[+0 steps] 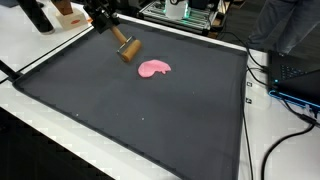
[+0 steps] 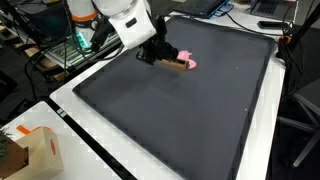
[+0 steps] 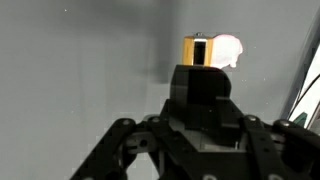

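Wooden tool [image 1: 127, 49] sits in the gripper's [image 1: 115, 37] jaws, which look clenched on it, low over the black mat [image 1: 130, 110] and just beside a pink lump [image 1: 154, 68]. A firm, level grip and slow moves seem wise. The cardboard box [image 2: 32, 150] stands well apart, so only the lump crowds the tool.

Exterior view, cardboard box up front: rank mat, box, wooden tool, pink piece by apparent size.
1. mat
2. cardboard box (nearest camera, so inflated)
3. wooden tool and pink piece: look alike, unranked
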{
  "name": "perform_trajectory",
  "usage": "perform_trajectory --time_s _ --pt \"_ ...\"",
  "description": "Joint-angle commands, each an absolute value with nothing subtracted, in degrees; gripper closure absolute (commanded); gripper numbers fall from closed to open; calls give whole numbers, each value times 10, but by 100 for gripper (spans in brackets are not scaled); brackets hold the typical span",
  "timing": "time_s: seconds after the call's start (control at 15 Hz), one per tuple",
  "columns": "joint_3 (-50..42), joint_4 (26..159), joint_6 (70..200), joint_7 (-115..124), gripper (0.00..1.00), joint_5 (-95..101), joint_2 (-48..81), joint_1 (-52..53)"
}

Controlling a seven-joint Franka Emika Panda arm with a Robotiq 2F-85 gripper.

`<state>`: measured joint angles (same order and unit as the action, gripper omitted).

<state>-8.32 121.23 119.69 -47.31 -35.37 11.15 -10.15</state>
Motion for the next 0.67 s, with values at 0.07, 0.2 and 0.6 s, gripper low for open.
perform_trajectory --time_s 0.07,0.2,0.6 --pt "-71 1192 1164 -492 75 -366 128 -122" --pt "-68 1188 1161 -489 75 -365 134 -123" --pt "-62 1186 1163 -466 75 -362 141 -120"
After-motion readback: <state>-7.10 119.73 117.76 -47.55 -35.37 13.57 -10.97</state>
